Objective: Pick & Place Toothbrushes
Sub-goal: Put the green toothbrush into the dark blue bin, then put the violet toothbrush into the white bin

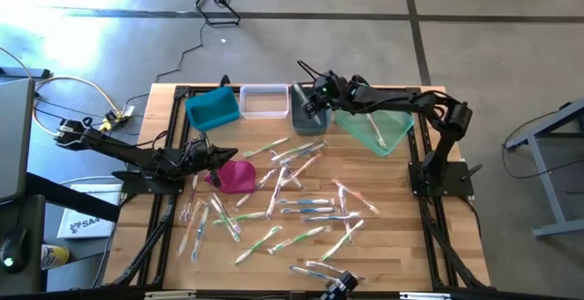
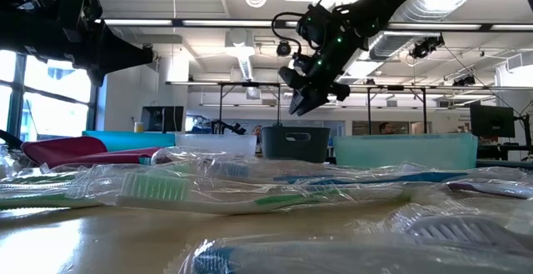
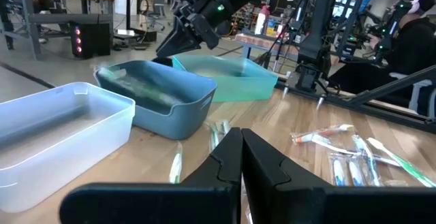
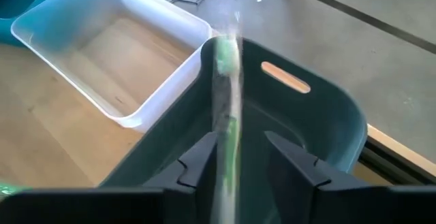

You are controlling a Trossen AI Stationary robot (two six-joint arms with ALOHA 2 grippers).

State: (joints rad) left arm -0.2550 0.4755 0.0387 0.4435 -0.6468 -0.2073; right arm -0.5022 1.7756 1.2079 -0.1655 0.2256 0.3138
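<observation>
The green toothbrush between the right pincer fingers is a streaked blur, its head impossible to make out, and its lower end runs off the frame. From table height the nearest wrapped toothbrushes are a soft smear. Inside the grey bin the contents are too vague to identify. The left pincer blocks the bench beneath it

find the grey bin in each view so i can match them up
High view: grey bin at the table's back edge, under the right gripper.
Low view: centre background, below that gripper.
Left wrist view: middle.
Right wrist view: centre and right.
Shared landmark: the clear bin beside it.
</observation>
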